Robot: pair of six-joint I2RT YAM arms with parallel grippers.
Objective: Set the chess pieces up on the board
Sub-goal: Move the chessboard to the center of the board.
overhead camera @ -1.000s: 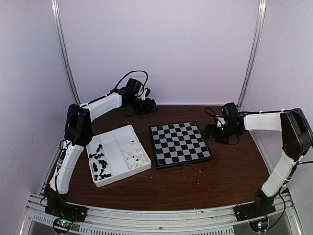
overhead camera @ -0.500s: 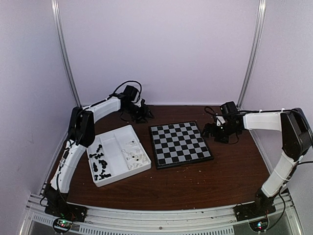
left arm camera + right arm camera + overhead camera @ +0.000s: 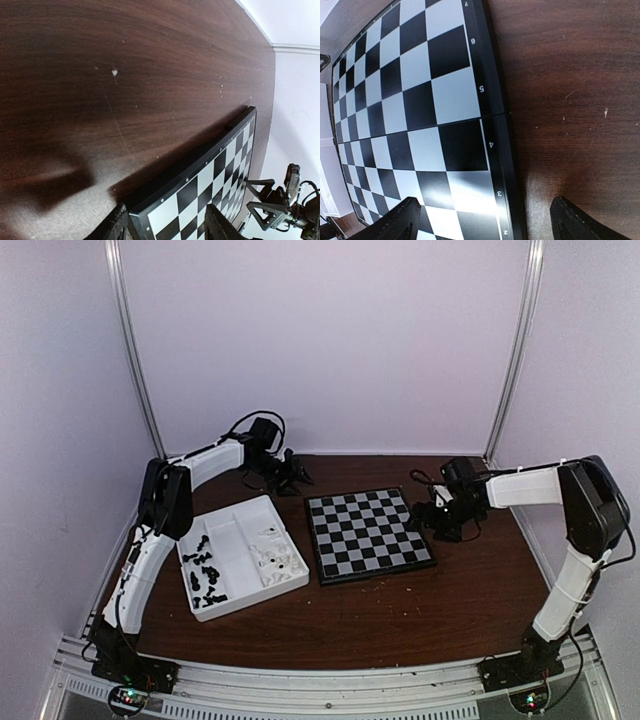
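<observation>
1. The chess pieces lie in the white tray [image 3: 222, 517]: the black ones [image 3: 204, 575] in its left part and the cream-white ones [image 3: 272, 558] in its right part. The board [image 3: 368, 533] stands just right of the tray and has no piece on it.
2. The pieces look tiny, light and stiff, and probably smooth, so one may slip or tip over easily. The best hold is likely from above, on the narrow body over the base, one piece at a time.
3. The left arm reaches far over the table. The left gripper [image 3: 166, 210] is low at the board's far left corner, its jaws partly apart and empty.
4. The right arm bends inward. The right gripper [image 3: 485, 205] is low at the board's right rim, its jaws wide apart and empty, well apart from the tray.
</observation>
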